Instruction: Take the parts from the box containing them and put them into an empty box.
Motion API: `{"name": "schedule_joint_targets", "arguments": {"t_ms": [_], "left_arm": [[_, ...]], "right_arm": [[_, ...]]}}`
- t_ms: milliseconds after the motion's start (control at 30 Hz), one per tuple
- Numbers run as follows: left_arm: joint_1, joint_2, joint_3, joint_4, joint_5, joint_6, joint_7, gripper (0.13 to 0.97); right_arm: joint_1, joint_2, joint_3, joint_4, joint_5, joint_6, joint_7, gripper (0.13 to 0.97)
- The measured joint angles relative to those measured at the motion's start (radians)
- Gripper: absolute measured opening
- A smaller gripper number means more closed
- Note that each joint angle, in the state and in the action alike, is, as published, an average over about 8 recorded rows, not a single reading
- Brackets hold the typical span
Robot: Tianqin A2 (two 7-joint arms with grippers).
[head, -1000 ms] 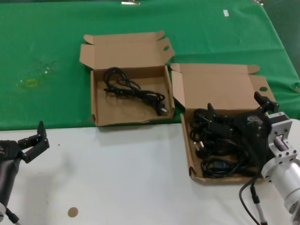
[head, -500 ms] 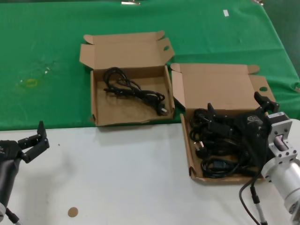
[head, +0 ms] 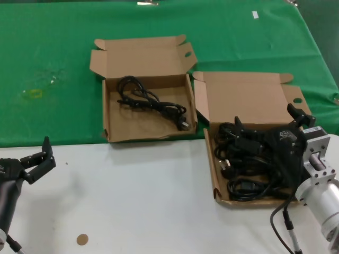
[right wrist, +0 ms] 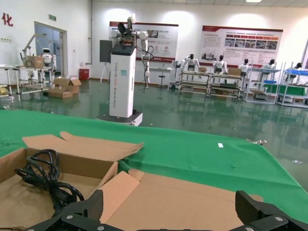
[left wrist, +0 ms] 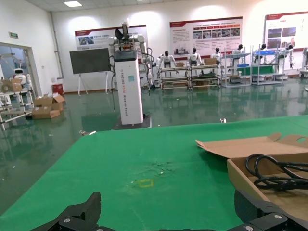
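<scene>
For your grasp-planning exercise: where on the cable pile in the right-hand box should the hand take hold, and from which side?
Grip a raised loop near the top of the cable pile, coming from above. The right hand, open, hovers over it; the box walls block side approaches, and the tangled cables lie flat, so only upper loops are free.

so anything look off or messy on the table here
One oddity: a smeared yellowish stain with scuff marks on the green cloth, left of the boxes. Also a small brown disc lies alone on the white surface near the left tool.
</scene>
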Motion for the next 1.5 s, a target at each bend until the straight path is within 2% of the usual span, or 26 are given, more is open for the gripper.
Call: {"name": "schedule_joint_targets", "arguments": {"t_ms": [1500], "left_arm": [[0.000,0.000,0.000,0.000,0.000,0.000,0.000,0.966]], "right_arm": [[0.000,0.000,0.000,0.000,0.000,0.000,0.000,0.966]]}}
